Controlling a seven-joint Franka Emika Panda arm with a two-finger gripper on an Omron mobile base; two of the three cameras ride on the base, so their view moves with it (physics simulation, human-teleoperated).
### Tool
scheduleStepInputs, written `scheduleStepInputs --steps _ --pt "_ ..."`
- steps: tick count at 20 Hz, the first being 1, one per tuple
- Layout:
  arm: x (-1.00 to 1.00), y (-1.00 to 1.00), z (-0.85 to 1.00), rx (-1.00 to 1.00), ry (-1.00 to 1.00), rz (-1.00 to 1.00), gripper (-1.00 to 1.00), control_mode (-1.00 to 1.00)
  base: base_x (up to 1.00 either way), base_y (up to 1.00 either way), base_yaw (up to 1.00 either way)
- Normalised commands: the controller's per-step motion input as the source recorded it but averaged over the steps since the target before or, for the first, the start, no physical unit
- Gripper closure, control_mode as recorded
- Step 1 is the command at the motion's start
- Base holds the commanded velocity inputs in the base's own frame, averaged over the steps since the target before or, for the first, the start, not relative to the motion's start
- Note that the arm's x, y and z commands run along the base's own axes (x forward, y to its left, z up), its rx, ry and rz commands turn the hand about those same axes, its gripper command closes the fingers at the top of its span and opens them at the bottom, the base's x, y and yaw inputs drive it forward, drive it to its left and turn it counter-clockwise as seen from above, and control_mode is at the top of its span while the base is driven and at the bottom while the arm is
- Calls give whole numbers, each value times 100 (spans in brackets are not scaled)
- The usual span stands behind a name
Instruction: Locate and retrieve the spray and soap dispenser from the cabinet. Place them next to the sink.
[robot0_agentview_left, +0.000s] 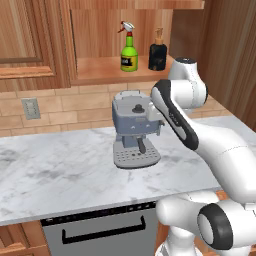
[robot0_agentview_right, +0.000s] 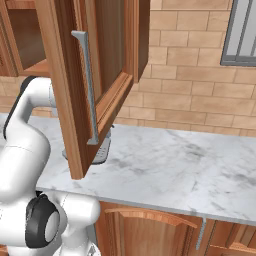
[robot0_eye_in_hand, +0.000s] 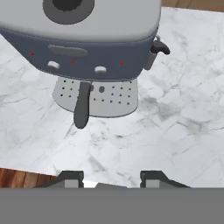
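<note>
Closest to the base cameras is the white Franka arm with dark joints (robot0_agentview_left: 215, 150), its thick lower links rising from the lower right of the left base view and bending up and forward over the grey-white marble counter (robot0_agentview_left: 60, 175). Below the counter's front edge sits a grey appliance front with a dark bar handle (robot0_agentview_left: 102, 232). In the hand view the two-finger gripper (robot0_eye_in_hand: 111, 179) looks down on the marble with its two dark tips wide apart and nothing between them; whether it is fully released cannot be told. Just ahead of it stands a blue-grey espresso machine with a perforated drip tray and a dark portafilter handle (robot0_eye_in_hand: 94, 48), which in the left base view stands mid-counter, partly behind the arm's forearm. Above and behind the machine, the warm brown wooden cabinet with an open shelf niche (robot0_agentview_left: 100, 70) holds both task items upright on its shelf: the slim bright green spray bottle with yellow-black label, white trigger head and red nozzle (robot0_agentview_left: 129, 52) on the left, and the squat black soap dispenser with a thin bronze pump (robot0_agentview_left: 158, 54) just beside it on the right, apart. A grey wall outlet (robot0_agentview_left: 30, 108) sits on the tan tile backsplash. In the right base view an open wooden cabinet door with a long grey handle (robot0_agentview_right: 87, 85) hangs over the counter.
</note>
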Motion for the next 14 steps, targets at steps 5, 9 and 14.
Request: scheduleStepInputs --steps 5,9,14 --pt "-15 3 1 0 -3 0 -100 -100 0 0 0" --pt "-26 12 6 0 -8 0 -100 -100 0 0 0" --pt "-20 14 7 0 -7 0 -100 -100 0 0 0"
